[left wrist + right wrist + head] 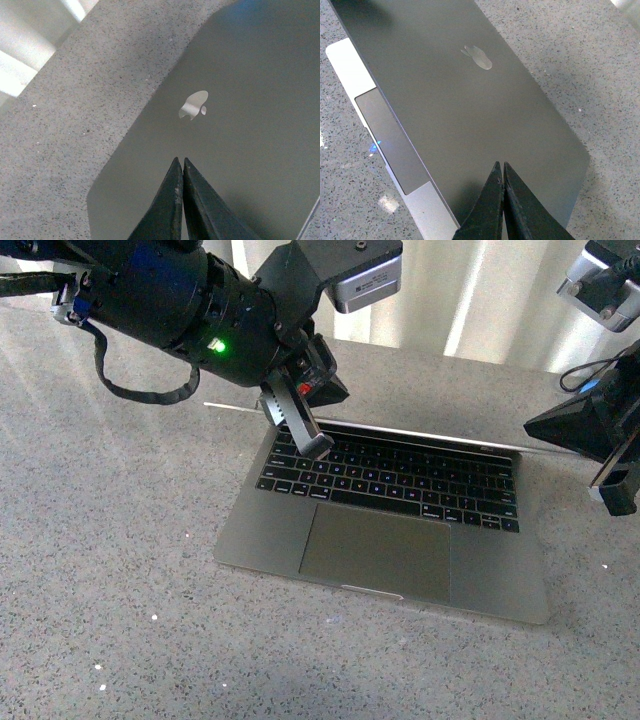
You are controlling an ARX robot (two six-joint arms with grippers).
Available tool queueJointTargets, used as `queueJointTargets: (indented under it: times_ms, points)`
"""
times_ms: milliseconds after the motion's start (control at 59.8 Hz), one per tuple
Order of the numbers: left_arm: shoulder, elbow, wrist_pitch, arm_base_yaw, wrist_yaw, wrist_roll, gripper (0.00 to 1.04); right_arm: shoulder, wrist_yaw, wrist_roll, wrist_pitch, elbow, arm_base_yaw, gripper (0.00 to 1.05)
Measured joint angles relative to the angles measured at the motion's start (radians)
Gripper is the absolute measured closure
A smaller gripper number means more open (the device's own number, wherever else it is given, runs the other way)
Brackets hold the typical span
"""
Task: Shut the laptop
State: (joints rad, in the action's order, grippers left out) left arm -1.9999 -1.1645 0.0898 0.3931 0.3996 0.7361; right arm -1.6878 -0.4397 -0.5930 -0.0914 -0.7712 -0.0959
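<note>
The laptop (375, 555) is silver-grey with a black keyboard (390, 478); the table (110, 580) is grey, finely speckled.

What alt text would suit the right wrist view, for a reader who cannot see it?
A grey laptop lid with a pale logo fills most of the picture, tilted over the partly visible trackpad. The right gripper, its black fingers pressed together, hangs over the lid near one edge. A speckled grey table lies around.
</note>
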Motion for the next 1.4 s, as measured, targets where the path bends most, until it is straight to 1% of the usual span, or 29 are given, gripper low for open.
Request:
queueJointTargets:
  times_ms: [970, 1404]
  points:
    - [0.015, 0.06, 0.005, 0.006, 0.021, -0.016, 1.01, -0.042, -0.007, 0.014, -0.078, 0.079, 0.016, 1.04]
    - [0.014, 0.115, 0.075, 0.007, 0.031, -0.067, 1.01, -0.045, -0.006, 0.013, -0.082, 0.083, 0.018, 1.04]
